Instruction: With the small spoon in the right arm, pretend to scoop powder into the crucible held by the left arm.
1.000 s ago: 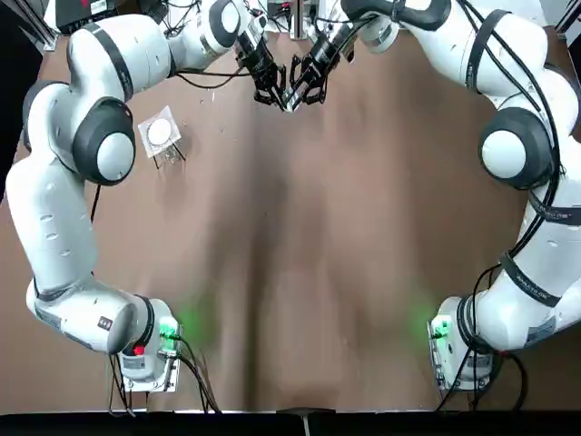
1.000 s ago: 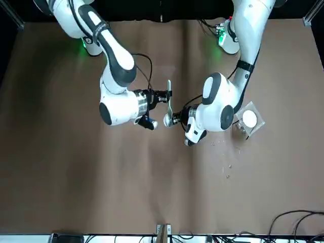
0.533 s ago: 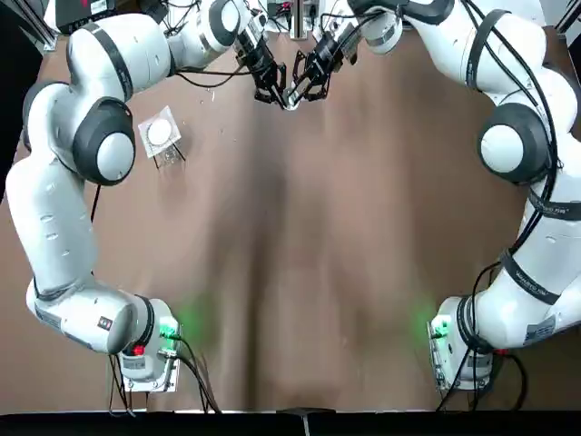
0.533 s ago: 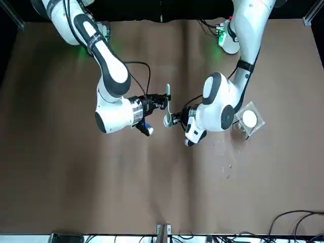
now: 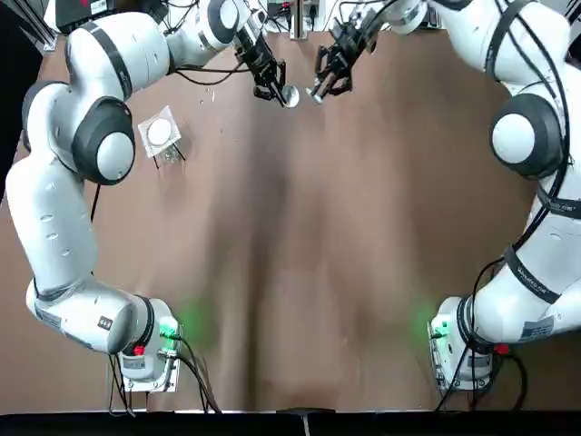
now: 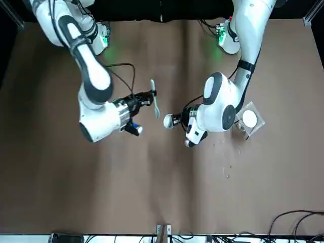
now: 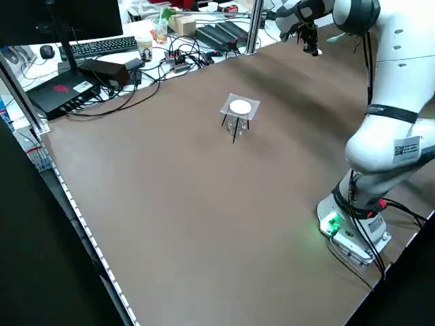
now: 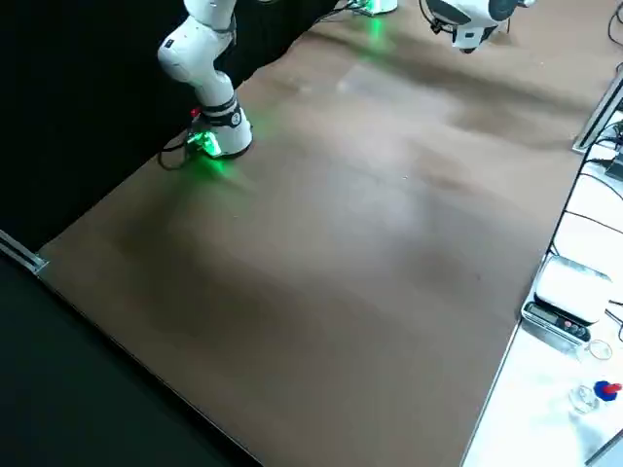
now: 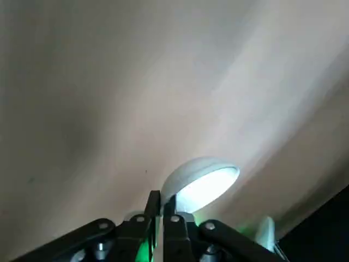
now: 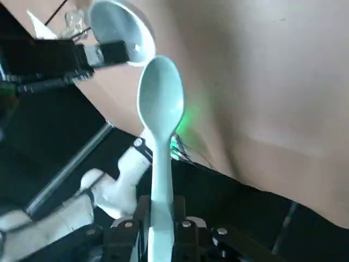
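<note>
Spoon [image 10: 160, 109], pale, oval-bowled, in right hand [image 10: 161, 210], glossy crucible [image 9: 199, 183] in left hand [image 9: 162, 210]

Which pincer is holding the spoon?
The right pincer, shut on the handle of the pale spoon; the left pincer grips the white crucible instead.

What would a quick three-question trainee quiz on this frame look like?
1. True or false: the small spoon is touching the crucible.
2. Fill in: the left gripper has its fingers shut on the ____.
3. Which one holds the spoon? A) left gripper B) right gripper C) neither

Key: 1 false, they hang apart above the table; 2 crucible; 3 B.
</note>
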Robot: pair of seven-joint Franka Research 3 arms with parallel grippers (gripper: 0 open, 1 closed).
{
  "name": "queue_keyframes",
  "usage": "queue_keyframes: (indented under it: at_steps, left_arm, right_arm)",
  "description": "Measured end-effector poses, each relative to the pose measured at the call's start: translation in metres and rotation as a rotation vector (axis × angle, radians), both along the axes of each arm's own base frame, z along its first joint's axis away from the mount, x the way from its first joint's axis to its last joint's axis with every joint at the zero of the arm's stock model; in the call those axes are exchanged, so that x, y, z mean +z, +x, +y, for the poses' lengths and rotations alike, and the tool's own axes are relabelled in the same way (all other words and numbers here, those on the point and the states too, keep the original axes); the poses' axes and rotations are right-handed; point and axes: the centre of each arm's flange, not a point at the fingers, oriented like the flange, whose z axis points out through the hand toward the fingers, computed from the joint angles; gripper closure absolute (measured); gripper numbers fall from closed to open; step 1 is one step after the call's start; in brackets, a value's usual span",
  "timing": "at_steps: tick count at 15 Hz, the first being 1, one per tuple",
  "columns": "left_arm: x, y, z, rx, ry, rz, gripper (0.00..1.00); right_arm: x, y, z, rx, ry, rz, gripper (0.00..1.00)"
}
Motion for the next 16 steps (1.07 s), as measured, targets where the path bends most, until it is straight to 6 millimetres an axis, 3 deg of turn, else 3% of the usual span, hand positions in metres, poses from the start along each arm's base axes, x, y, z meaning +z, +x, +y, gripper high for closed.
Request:
queue_keyframes:
  at_steps: [3,6,7,11,13,16]
  left_arm:
    - [0.004,0.015,0.02,0.026,-0.007,-0.014,0.94]
    - [0.008,0.04,0.079,0.0,-0.036,-0.031,0.94]
    - [0.014,0.052,0.137,-0.043,-0.068,-0.014,0.94]
    - [0.031,0.058,0.278,-0.111,-0.169,0.02,0.94]
    - [0.035,0.055,0.332,-0.122,-0.203,0.012,0.94]
    - [0.024,0.05,0.377,-0.16,-0.175,-0.011,0.94]
  right_arm:
    - [0.013,0.013,-0.05,0.056,0.042,-0.04,0.79]
    - [0.005,0.022,-0.102,0.162,0.026,-0.129,0.79]
    - [-0.006,0.027,-0.136,0.251,0.017,-0.193,0.79]
    - [-0.03,0.036,-0.2,0.432,-0.026,-0.327,0.79]
    - [-0.049,0.038,-0.228,0.543,-0.033,-0.375,0.79]
    - [-0.084,0.043,-0.275,0.727,-0.046,-0.428,0.79]
